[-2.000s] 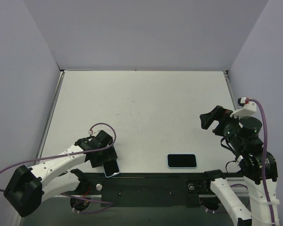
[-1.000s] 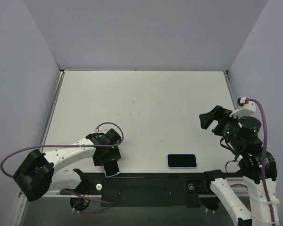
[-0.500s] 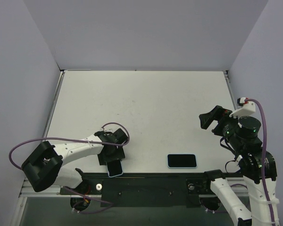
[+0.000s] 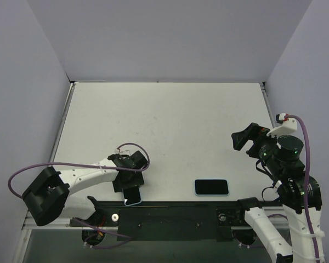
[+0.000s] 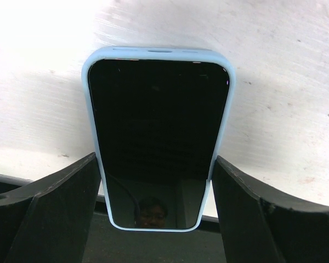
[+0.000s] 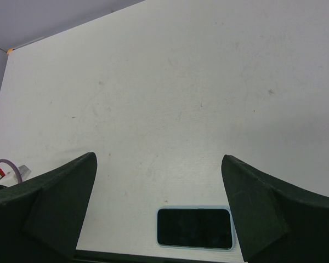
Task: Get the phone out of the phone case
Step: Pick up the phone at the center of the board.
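**Left gripper on cased phone at table's near edge; right arm clear**

I find the left gripper (image 5: 156, 159) down at the near-left part of the white table (image 4: 170, 126), set over a cased phone (image 4: 132, 196). In the left wrist view its two black fingers (image 5: 55, 208) stand wide apart, one against each long edge of the light-blue case, with no gap visible on either side; I read this as a pinch across the width. The phone lies flat, dark screen up, seated in its case. Its near end projects just past the table's front edge.

A second cased phone (image 4: 211, 187) lies flat and crosswise near the front edge, well to the right of the first, screen up, with nothing touching it.

The right gripper (image 4: 242, 143) hangs above the right side of the table, fingers spread wide with nothing between them, well apart from both phones.
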Robot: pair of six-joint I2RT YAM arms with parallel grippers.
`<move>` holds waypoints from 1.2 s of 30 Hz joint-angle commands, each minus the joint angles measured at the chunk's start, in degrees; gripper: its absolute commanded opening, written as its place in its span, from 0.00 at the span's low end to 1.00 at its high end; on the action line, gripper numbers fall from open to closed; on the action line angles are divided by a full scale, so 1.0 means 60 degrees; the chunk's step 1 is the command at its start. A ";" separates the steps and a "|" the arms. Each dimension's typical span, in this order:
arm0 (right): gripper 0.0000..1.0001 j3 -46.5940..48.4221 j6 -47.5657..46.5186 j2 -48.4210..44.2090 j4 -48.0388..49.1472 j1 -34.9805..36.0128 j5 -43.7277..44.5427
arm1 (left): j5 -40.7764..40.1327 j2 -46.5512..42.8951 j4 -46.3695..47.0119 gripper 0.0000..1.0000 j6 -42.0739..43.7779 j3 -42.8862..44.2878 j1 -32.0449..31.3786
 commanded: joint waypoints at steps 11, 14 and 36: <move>0.90 -0.0059 -0.0039 0.0029 0.0358 0.0091 0.0046 | -0.0984 -0.0862 -0.1152 0.00 -0.0005 0.0943 0.0298; 0.90 -0.0118 -0.0069 0.0059 0.0358 0.0091 0.0016 | -0.0882 -0.1037 -0.1254 0.00 0.0024 0.1205 0.0445; 0.86 -0.3034 0.0885 0.1826 0.5910 0.8536 0.3499 | 0.4552 -0.1521 0.5746 0.00 -0.4398 0.1735 0.3463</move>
